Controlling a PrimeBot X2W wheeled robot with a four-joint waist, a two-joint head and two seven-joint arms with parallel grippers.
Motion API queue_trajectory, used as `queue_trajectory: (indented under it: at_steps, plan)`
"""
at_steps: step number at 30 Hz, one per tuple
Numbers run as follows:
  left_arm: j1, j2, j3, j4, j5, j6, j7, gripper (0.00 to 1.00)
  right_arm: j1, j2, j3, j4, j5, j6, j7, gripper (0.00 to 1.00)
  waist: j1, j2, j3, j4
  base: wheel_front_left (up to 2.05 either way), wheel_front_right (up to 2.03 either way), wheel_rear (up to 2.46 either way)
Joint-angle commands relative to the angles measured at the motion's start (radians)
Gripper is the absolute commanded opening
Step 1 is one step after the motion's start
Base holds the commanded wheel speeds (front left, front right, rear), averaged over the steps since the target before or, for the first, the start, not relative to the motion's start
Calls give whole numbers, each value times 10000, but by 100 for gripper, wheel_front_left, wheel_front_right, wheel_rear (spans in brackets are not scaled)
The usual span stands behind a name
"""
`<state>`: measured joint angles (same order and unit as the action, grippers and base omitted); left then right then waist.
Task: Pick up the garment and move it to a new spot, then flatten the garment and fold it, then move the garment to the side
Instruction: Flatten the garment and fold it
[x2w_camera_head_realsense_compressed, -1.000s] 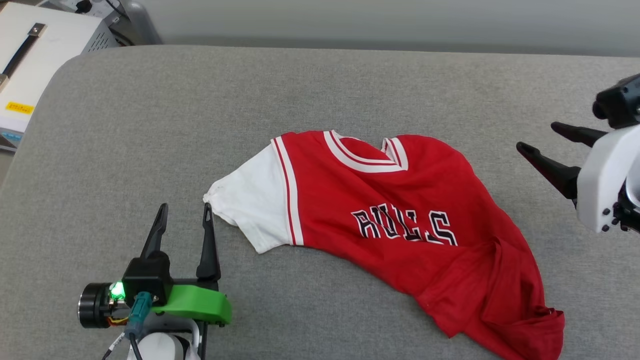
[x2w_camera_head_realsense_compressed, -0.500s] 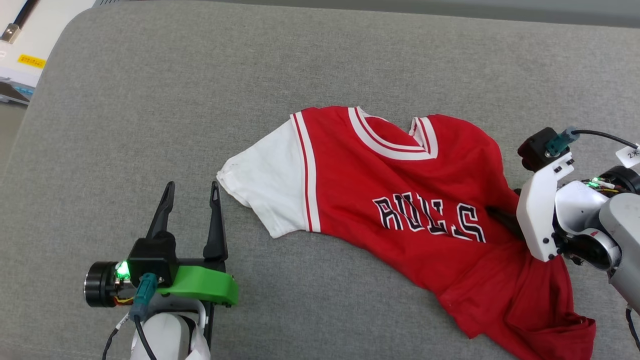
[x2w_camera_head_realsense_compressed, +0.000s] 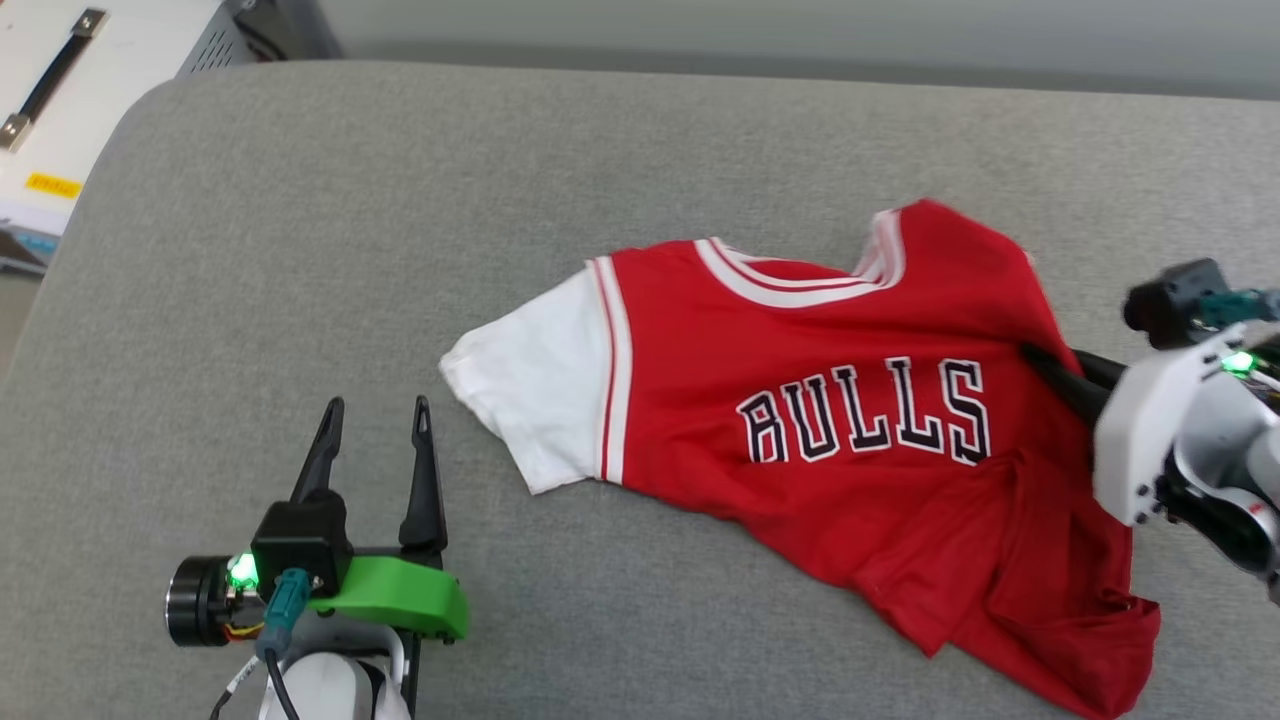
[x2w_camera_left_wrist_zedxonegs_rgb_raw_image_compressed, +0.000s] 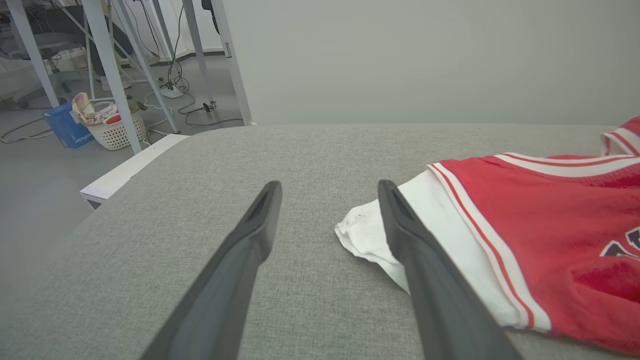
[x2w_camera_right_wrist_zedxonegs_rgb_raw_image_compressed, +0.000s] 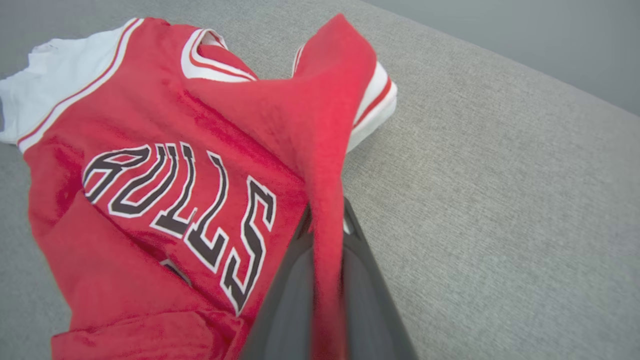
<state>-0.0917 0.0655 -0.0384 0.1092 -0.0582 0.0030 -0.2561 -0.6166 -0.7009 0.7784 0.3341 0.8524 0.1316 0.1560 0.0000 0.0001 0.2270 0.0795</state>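
Observation:
The garment (x2w_camera_head_realsense_compressed: 820, 420), a red jersey T-shirt with a white sleeve and black-and-white letters, lies crumpled on the grey padded surface (x2w_camera_head_realsense_compressed: 400, 230). My right gripper (x2w_camera_head_realsense_compressed: 1040, 362) is shut on a red fold at the garment's right edge. In the right wrist view that fold (x2w_camera_right_wrist_zedxonegs_rgb_raw_image_compressed: 325, 165) rises as a ridge pinched between the two dark fingers (x2w_camera_right_wrist_zedxonegs_rgb_raw_image_compressed: 370, 290). My left gripper (x2w_camera_head_realsense_compressed: 377, 415) stands open at the lower left, just short of the white sleeve (x2w_camera_head_realsense_compressed: 535, 375). In the left wrist view the sleeve tip (x2w_camera_left_wrist_zedxonegs_rgb_raw_image_compressed: 365, 232) lies beside the right finger (x2w_camera_left_wrist_zedxonegs_rgb_raw_image_compressed: 430, 270), with nothing between the fingers.
A white case (x2w_camera_head_realsense_compressed: 70, 110) sits past the surface's far left corner. In the left wrist view, metal table legs (x2w_camera_left_wrist_zedxonegs_rgb_raw_image_compressed: 110, 65), a blue box (x2w_camera_left_wrist_zedxonegs_rgb_raw_image_compressed: 67, 127) and a white basket (x2w_camera_left_wrist_zedxonegs_rgb_raw_image_compressed: 112, 130) stand on the floor beyond the left edge. Bare grey padding surrounds the garment.
My right gripper came in from the right, reached the garment's right edge and shut on a fold, lifting it and pulling the lettering straighter. The head camera shifted. The left gripper stayed put.

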Motion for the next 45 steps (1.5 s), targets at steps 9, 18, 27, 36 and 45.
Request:
queue_trajectory:
  at_steps: [9,18,27,36,45]
  plan:
    - [386,-48,-54,28,41,-85,-57,100,2240,-1279,-2390,114,690,-9,-714,0,0,-1,-625,-700,0,0,0]
    - [362,-88,-188,41,-10,-112,-57,100,3615,-1651,-4503,677,682,-9,-458,0,0,-1,-384,-468,0,0,0]
    - [-83,-124,-450,18,-75,-104,-57,100,1803,-1193,-4645,1034,-929,-9,1327,0,0,-1,371,128,0,0,0]
    - [-377,-143,-667,84,-179,-12,-57,100,606,466,-3783,2794,-1517,-9,2270,0,0,-1,729,494,0,0,0]
    - [-160,-119,-395,97,-122,52,-57,100,1069,693,-4195,3180,-1291,-9,-96,100,0,-1,101,52,0,0,0]
